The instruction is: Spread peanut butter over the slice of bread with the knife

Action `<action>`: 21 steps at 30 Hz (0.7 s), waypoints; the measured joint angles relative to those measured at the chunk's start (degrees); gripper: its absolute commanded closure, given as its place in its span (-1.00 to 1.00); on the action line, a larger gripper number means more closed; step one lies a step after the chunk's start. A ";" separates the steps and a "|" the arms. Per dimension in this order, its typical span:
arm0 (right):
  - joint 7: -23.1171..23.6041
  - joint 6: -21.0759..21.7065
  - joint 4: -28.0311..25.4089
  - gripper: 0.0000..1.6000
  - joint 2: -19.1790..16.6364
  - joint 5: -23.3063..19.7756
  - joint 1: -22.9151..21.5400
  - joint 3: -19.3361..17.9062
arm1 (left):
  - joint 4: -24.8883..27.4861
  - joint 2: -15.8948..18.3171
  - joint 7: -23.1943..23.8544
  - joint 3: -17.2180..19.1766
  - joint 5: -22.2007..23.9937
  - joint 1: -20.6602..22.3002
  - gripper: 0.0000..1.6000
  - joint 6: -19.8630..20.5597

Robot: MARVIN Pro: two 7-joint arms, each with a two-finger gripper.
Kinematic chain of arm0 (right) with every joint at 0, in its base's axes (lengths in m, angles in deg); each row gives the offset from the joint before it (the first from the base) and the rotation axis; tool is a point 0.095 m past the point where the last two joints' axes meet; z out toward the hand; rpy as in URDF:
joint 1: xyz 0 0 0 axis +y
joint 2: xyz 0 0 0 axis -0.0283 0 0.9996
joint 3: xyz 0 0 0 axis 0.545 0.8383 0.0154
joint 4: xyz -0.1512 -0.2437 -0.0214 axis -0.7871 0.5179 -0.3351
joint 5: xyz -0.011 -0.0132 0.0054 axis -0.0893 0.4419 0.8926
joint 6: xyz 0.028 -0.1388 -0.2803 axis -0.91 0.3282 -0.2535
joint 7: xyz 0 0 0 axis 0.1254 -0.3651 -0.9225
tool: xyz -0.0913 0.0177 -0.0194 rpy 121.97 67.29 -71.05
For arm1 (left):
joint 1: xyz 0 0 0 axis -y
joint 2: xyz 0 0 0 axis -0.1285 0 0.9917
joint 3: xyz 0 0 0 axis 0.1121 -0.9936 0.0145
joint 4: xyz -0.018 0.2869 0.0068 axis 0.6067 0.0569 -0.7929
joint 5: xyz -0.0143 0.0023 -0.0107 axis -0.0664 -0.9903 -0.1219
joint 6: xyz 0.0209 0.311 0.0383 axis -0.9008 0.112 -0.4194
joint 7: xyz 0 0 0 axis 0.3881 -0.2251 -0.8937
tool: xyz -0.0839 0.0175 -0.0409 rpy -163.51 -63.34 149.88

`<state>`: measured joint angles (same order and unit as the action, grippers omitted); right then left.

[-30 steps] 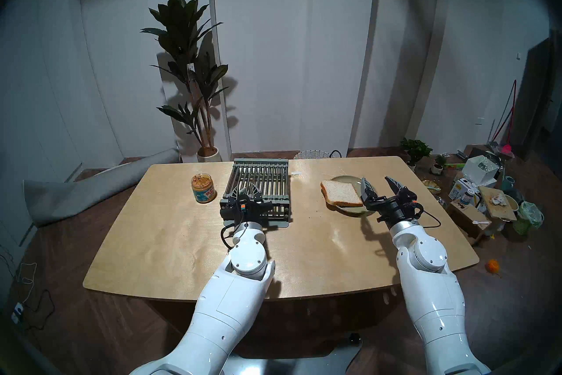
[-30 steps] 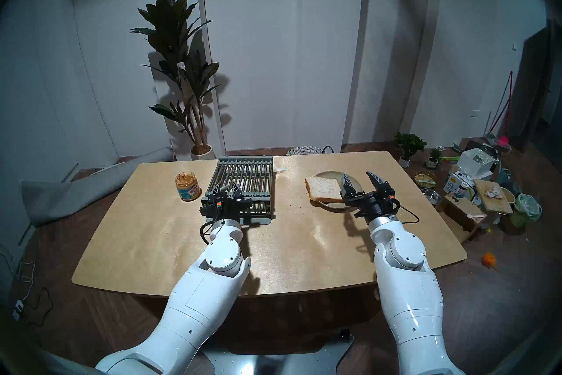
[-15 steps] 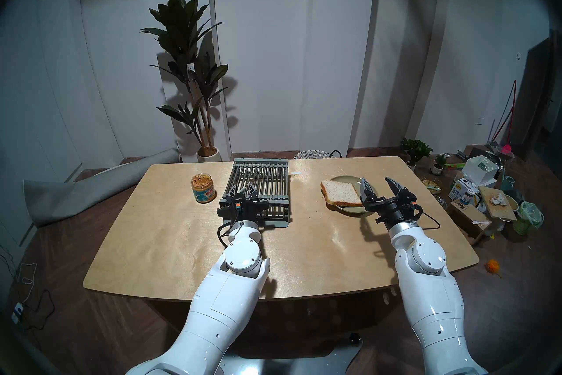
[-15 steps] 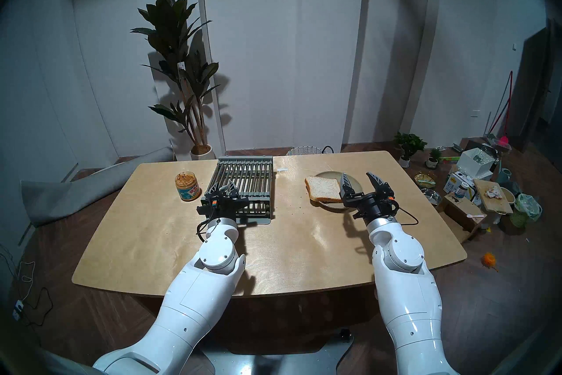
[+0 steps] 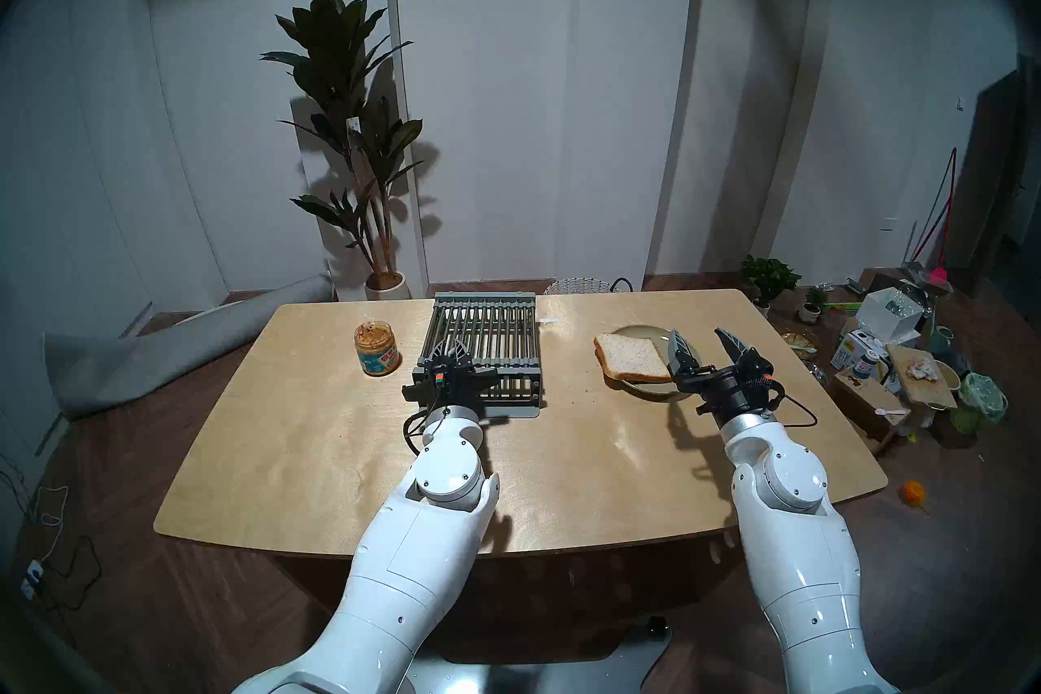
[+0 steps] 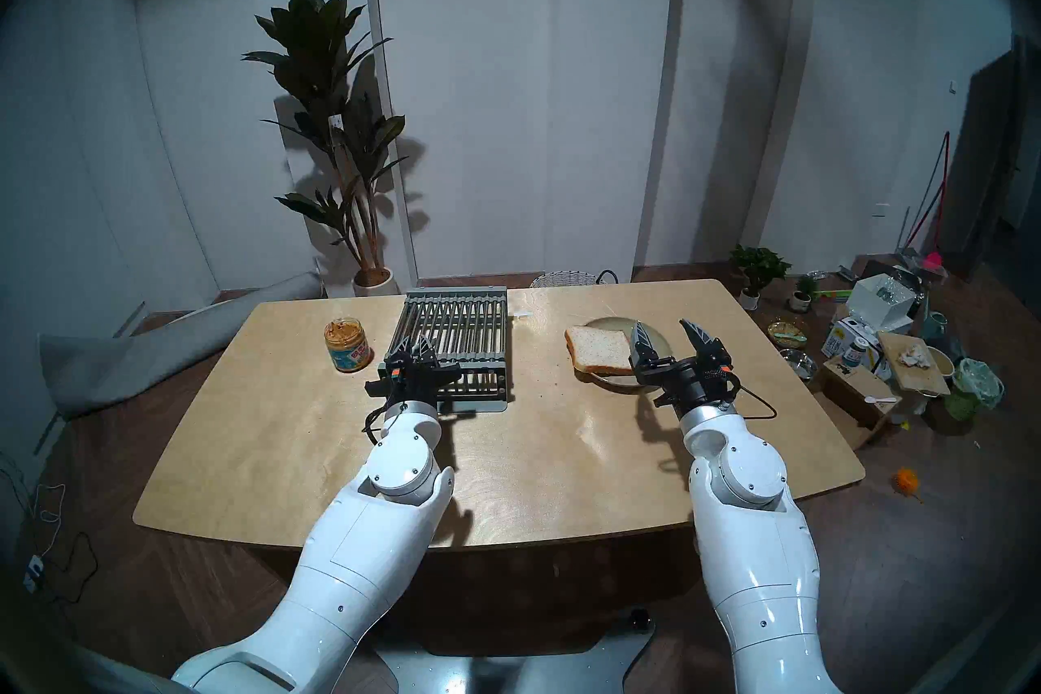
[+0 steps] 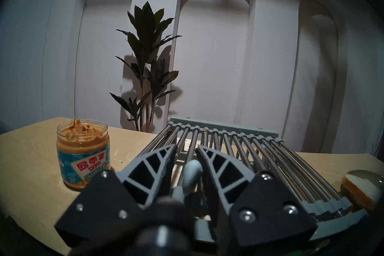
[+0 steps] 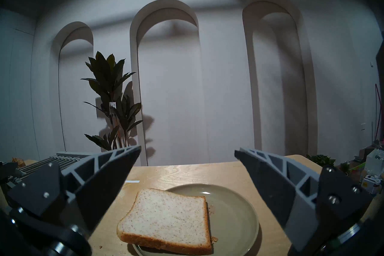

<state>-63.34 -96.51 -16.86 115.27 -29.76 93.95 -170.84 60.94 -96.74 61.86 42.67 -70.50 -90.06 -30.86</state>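
On the pale wooden table (image 6: 293, 456), an open clear jar of tan peanut butter (image 6: 348, 345) stands just left of a grey slatted metal rack (image 6: 459, 338). The left black gripper (image 6: 416, 348) sits over the rack's near left corner, fingers close together, perhaps around something pale. The right black gripper (image 6: 670, 338), fingers spread wide, hovers by a pale green round plate (image 6: 605, 324) bearing a square slice of white bread (image 6: 600, 349) that overhangs its left rim.

The left claw (image 7: 185, 150) is hiding the knife (image 7: 192, 174) blade; the plate (image 7: 372, 176) is getting cropped at three o'clock.
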 measured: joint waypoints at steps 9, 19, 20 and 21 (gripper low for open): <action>0.03 0.01 -0.20 -1.00 0.09 -0.38 0.00 0.06 | 0.99 -0.27 -0.89 -0.54 -0.26 -0.61 1.00 0.69; 0.20 0.03 -0.28 -1.00 0.18 -0.64 -0.02 0.28 | 5.43 0.97 -2.58 -0.89 -1.56 -2.98 1.00 3.56; 0.21 0.03 -0.28 -1.00 0.19 -0.66 -0.02 0.30 | 5.84 1.06 -2.63 -0.91 -1.60 -3.13 1.00 3.80; 0.23 0.03 -0.28 -1.00 0.20 -0.68 -0.03 0.33 | 6.55 1.22 -2.70 -0.96 -1.65 -3.36 1.00 4.18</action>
<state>-63.10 -96.48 -17.14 115.47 -30.44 93.92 -170.51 67.48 -95.52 59.16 41.71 -72.15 -93.42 -26.68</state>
